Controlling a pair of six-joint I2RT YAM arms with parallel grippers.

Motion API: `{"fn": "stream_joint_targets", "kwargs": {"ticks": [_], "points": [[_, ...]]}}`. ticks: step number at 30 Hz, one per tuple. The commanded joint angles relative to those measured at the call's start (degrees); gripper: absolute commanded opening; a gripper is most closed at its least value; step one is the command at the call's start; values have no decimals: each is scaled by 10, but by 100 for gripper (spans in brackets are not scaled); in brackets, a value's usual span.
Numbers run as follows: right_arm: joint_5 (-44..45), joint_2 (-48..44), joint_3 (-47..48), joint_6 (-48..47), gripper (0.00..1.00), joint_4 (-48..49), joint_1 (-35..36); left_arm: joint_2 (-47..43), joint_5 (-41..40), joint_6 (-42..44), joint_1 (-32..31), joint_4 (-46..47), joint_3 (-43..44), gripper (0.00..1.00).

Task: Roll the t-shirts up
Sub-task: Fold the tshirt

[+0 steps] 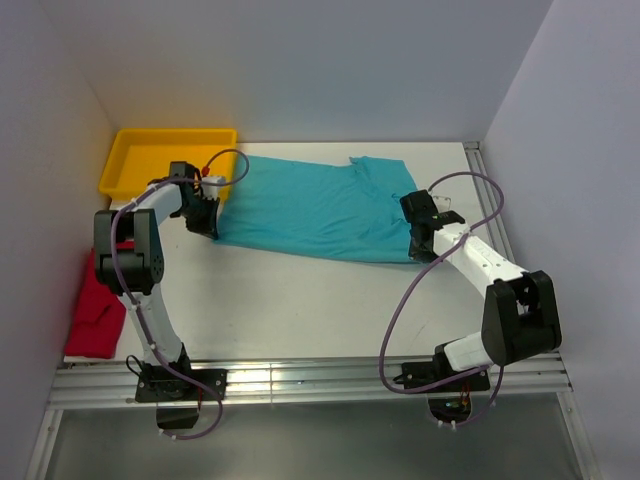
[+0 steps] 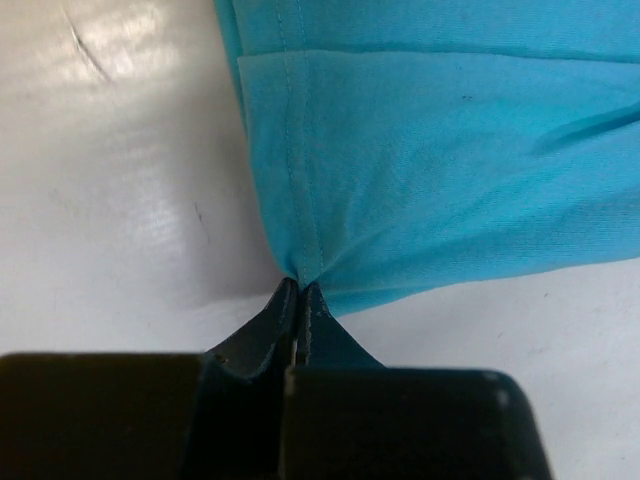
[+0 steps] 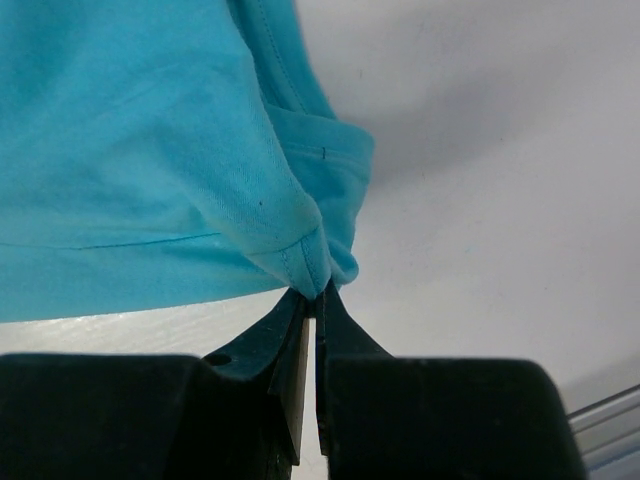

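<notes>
The left gripper (image 2: 300,290) pinches the teal t-shirt (image 1: 320,205) at its 7 o'clock corner; the right gripper (image 3: 315,293) pinches the 5 o'clock corner. The shirt lies spread mid-table, with the red t-shirt (image 1: 95,310) at 8 o'clock. The first fold is probably starting, and next both arms likely need to pull the shirt's near edge slightly toward 6 o'clock to straighten it.

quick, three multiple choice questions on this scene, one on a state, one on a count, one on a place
1. The teal t-shirt is: A rolled up; B spread out on the table; C hanging in the air.
2. How many grippers pinch it? A none; B one; C two.
3. The red t-shirt lies: A on the teal one; B at the table's left edge; C at the table's right edge.

Answers:
1 B, the top view shows it laid open.
2 C, the left gripper and the right gripper are each shut on a near corner.
3 B, it sits beside the left arm.
</notes>
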Motion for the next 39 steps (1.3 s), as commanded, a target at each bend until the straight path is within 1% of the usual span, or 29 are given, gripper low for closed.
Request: {"fn": "stream_joint_targets", "kwargs": {"ticks": [1, 4, 9, 13, 14, 16, 20, 21, 22, 23, 26, 27, 28, 29, 30, 31, 32, 34, 36, 37, 38, 39], "points": [[4, 3, 14, -13, 0, -40, -4, -34, -50, 23, 4, -33, -29, 0], [-10, -7, 8, -21, 0, -37, -4, -47, -57, 25, 5, -33, -42, 0], [-43, 23, 13, -36, 0, -40, 12, -68, -69, 31, 10, -33, -68, 0], [-48, 43, 25, -56, 0, -37, 31, -70, -81, 40, 18, -34, -73, 0], [-42, 49, 29, -62, 0, -39, 37, -69, -83, 41, 20, -32, -73, 0], [1, 73, 44, -68, 0, -53, 50, -65, -86, 43, 25, -34, -68, 0], [43, 112, 61, -70, 0, -65, 51, -59, -93, 49, 25, -35, -65, 0], [59, 116, 59, -69, 3, -66, 50, -59, -95, 53, 26, -35, -65, 0], [80, 117, 60, -68, 4, -67, 50, -59, -97, 55, 28, -36, -64, 0], [84, 122, 62, -67, 5, -68, 45, -60, -98, 57, 30, -37, -64, 0], [86, 127, 66, -62, 14, -73, 35, -60, -100, 64, 35, -41, -64, 0], [83, 122, 64, -62, 25, -73, 35, -60, -101, 66, 37, -42, -64, 0], [77, 115, 63, -61, 32, -68, 35, -59, -101, 67, 37, -42, -64, 0], [43, 91, 62, -62, 38, -60, 34, -59, -99, 68, 38, -42, -64, 0], [25, 75, 53, -60, 50, -50, 24, -58, -99, 68, 39, -43, -65, 0], [20, 63, 50, -56, 56, -41, 17, -56, -99, 69, 39, -42, -65, 0], [4, 45, 45, -45, 59, -38, 10, -55, -95, 69, 39, -42, -65, 0], [0, 34, 40, -27, 61, -30, -22, -54, -92, 70, 39, -44, -64, 0], [-25, 21, 23, -4, 61, -15, -43, -55, -90, 71, 39, -45, -63, 0], [-41, 15, 19, 6, 61, 2, -70, -56, -88, 72, 39, -45, -62, 0], [-60, 1, 9, 22, 60, 13, -88, -57, -88, 72, 40, -47, -62, 0], [-108, -7, 1, 30, 59, 27, -102, -57, -84, 73, 39, -48, -62, 0]]}}
